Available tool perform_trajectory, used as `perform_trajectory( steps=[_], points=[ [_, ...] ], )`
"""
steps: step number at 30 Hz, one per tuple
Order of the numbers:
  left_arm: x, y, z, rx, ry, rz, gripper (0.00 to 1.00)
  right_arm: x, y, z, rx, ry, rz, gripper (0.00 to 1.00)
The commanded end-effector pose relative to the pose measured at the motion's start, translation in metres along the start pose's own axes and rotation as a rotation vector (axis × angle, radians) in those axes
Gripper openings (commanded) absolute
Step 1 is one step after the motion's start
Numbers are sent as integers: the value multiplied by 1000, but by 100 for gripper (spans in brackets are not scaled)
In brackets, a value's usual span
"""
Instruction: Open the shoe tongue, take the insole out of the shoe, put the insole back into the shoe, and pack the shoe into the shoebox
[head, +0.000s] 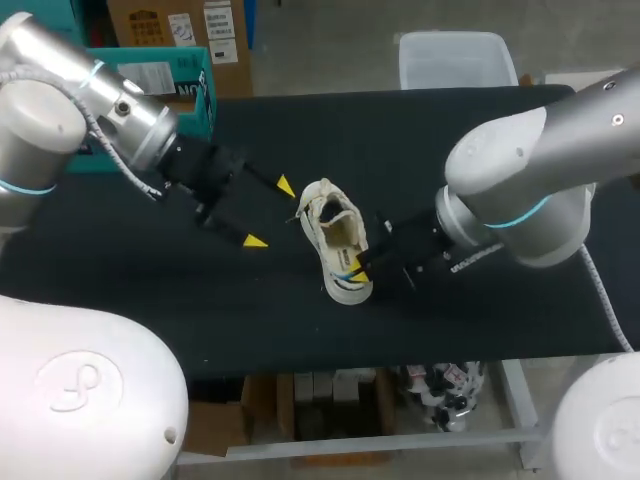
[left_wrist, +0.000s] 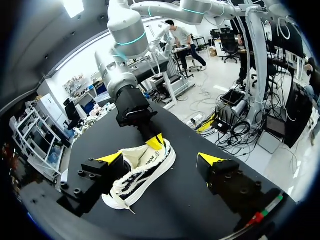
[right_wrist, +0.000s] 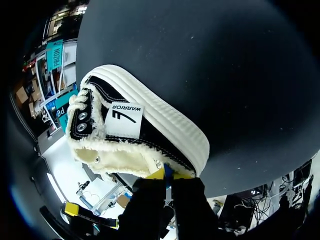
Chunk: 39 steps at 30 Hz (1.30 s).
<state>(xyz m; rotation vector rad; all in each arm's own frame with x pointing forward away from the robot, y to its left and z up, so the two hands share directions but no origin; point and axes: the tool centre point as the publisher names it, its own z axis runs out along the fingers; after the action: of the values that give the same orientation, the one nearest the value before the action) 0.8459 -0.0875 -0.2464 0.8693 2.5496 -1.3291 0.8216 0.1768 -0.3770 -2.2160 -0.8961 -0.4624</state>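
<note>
Shoe (head: 335, 235): judged light, with soft upper and stiff sole; heel collar offered the firmest hold.
Right claw (head: 357, 268): was clamped on insole's heel end, 5 o'clock.
Left claw (head: 270, 213): stood with fingers apart, 9 o'clock of shoe.

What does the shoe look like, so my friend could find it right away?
Look at the big black table; near its middle lies the shoe, between the open left gripper and the right gripper, which pinches its insole at the heel. It is cream-white with a black side, white laces and frayed edges, the only pale thing lying on the dark top.
</note>
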Motion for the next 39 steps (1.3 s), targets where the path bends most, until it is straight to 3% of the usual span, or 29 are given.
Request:
perform_trajectory(
  steps=[1, 4, 10, 12, 18, 24, 27, 28, 30, 32, 34, 35, 39],
  points=[
    [16, -12, -20, -73, -87, -30, 100, 0, 0, 2, -193, -71, 9, 0],
    [18, -15, -27, -73, -108, -45, 100, 1, 3, 3, -235, -94, 16, 0],
    [23, -19, -35, -87, -131, -53, 100, 7, -3, -4, -242, -73, -2, 2],
    [24, -19, -35, -94, -130, -52, 100, 8, -5, -7, -258, -80, -7, 24],
    [27, -18, -36, -95, -130, -59, 100, 9, -8, -12, -288, -105, -9, 32],
    [29, -19, -44, -99, -140, -129, 100, 11, -14, -21, -303, -99, -17, 22],
    [26, -15, -52, -90, -140, -221, 100, 16, -19, -25, -315, -98, -37, 20],
    [25, -14, -55, -87, -139, -253, 100, 18, -20, -26, -317, -102, -45, 17],
    [22, -9, -60, -87, -121, -316, 100, 22, -22, -25, -327, -114, -57, 0],
    [20, -3, -66, -84, -118, -422, 100, 25, -21, -23, -332, -123, -63, 0],
    [15, 4, -71, -150, -102, -538, 100, 27, -20, -18, -331, -132, -71, 0],
    [13, 4, -72, -282, -88, -539, 100, 27, -18, -15, -334, -143, -72, 0],
    [13, 4, -72, -282, -88, -539, 100, 24, -10, 0, -345, -181, -70, 0]
  ],
)
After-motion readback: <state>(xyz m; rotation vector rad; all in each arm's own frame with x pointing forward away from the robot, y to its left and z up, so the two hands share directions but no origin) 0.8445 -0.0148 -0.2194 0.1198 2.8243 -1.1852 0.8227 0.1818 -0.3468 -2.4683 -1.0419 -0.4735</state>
